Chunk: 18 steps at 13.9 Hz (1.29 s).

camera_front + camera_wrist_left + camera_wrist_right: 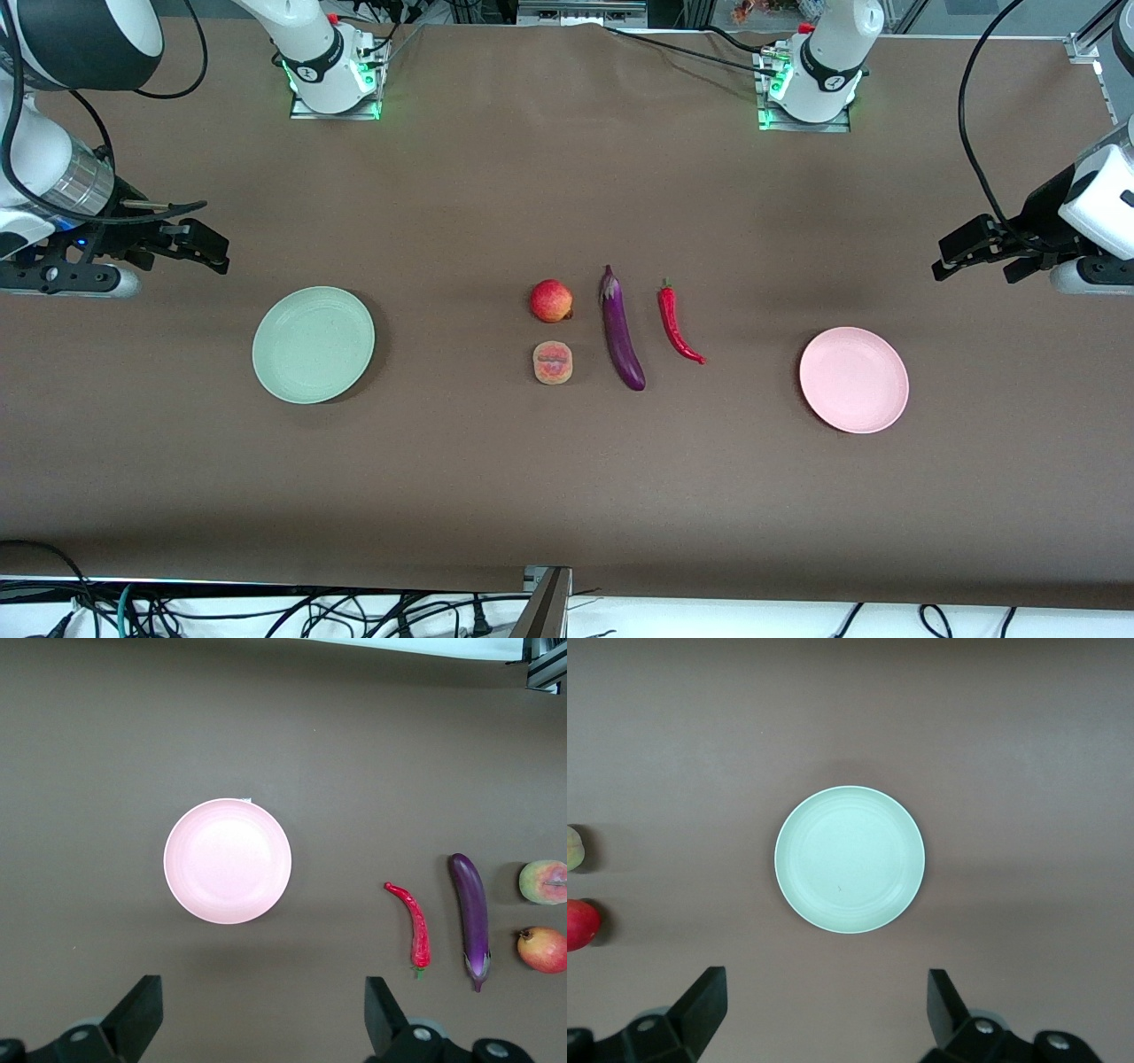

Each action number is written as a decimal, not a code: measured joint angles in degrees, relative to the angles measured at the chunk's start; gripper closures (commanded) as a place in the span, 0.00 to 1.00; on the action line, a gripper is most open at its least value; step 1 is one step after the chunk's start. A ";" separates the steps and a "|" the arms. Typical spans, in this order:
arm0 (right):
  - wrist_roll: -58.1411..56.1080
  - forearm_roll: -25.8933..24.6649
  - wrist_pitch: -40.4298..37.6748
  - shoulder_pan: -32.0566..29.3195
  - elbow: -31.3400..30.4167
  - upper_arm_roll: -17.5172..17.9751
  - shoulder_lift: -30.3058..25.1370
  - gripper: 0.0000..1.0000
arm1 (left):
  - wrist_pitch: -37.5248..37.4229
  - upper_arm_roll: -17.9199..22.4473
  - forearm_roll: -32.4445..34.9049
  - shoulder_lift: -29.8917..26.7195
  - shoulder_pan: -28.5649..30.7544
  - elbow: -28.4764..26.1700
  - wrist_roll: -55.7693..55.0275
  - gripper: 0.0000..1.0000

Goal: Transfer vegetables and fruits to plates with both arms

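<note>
A purple eggplant point(622, 331) lies at the table's middle, with a red chili pepper point(678, 324) beside it toward the left arm's end. A round red fruit point(551, 300) and a halved peach piece point(553, 363) lie beside it toward the right arm's end, the peach nearer the camera. The pale green plate point(313, 344) and the pale pink plate point(853, 379) are both bare. My left gripper point(970, 251) hangs open and empty above the table near the pink plate point(228, 860). My right gripper point(190, 240) hangs open and empty near the green plate point(850, 858).
The brown table cover point(567, 496) runs to a front edge with loose cables point(266, 611) below it. The two arm bases point(332, 66) stand along the edge farthest from the camera.
</note>
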 measured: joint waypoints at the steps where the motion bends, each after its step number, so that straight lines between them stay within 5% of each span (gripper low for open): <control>1: 0.00 -0.04 0.03 0.00 0.00 -0.01 0.00 0.00 | 0.00 0.00 0.00 0.00 0.00 -0.01 0.00 0.00; 18: -2.78 -0.84 0.30 -0.14 0.00 -0.80 0.02 0.00 | 0.10 0.33 1.52 0.06 0.25 -0.39 -0.32 0.00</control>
